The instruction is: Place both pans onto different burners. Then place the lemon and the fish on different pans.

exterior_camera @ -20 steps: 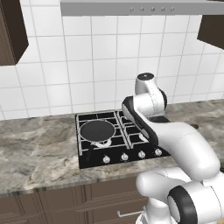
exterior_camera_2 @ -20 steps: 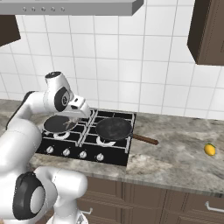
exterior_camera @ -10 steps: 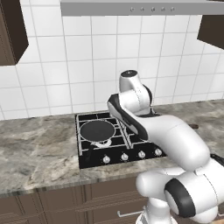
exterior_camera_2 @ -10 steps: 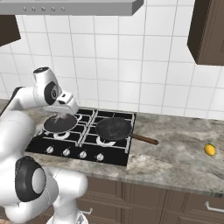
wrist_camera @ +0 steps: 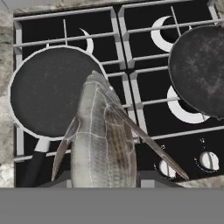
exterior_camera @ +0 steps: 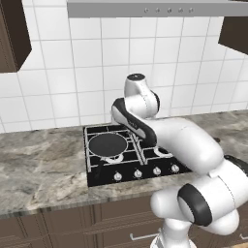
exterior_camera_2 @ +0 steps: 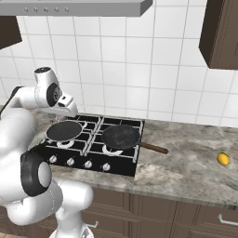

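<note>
Both pans sit on burners: the left pan (wrist_camera: 52, 92) on the front-left ring, the right pan (exterior_camera_2: 121, 136) on the front-right one. The gripper (exterior_camera_2: 69, 108) hangs above the cooktop (exterior_camera: 104, 169), its claw narrowed onto the fish (wrist_camera: 103, 140), whose head points toward twelve o'clock in the hand view, overlapping the left pan's rim at four o'clock. Let go here, the fish could catch the rim and slide onto the grate. The lemon (exterior_camera_2: 223, 159) waits on the counter (exterior_camera_2: 186, 162), well apart

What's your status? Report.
Gripper shut on fish, above left pan. Right pan on its burner, empty. Lemon on counter. Nothing blocking.
</note>
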Motion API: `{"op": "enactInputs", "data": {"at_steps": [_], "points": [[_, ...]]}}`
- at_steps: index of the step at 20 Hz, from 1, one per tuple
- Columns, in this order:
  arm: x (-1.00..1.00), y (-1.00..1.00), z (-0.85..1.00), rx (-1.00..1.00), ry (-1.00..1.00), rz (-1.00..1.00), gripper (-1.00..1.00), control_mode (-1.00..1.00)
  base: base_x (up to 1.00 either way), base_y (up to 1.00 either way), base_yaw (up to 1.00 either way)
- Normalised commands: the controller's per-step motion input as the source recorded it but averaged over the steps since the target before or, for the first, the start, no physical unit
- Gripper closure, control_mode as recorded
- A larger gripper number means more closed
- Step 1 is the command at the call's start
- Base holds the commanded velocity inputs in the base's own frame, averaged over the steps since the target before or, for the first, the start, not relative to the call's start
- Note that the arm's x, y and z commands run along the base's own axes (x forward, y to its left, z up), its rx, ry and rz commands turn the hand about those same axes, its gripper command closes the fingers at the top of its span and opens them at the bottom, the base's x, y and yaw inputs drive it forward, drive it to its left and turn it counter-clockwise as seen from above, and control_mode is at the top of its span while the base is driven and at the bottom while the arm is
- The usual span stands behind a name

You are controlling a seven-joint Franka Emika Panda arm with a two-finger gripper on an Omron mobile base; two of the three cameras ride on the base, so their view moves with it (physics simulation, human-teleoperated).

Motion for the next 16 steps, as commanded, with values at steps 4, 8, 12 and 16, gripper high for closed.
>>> {"op": "enactInputs", "data": {"at_steps": [4, 8, 12, 16], "points": [[0.37, 0.39, -0.01, 0.01, 0.00, 0.01, 1.00, -1.00, 0.00, 0.00, 0.00], [0.36, 0.39, -0.17, 0.00, 0.00, 0.01, 1.00, -1.00, 0.00, 0.00, 0.00], [0.28, 0.17, -0.36, 0.00, 0.00, 0.05, 1.00, -1.00, 0.00, 0.00, 0.00], [0.25, 0.12, -0.45, 0.00, 0.00, 0.06, 1.00, -1.00, 0.00, 0.00, 0.00]]}}
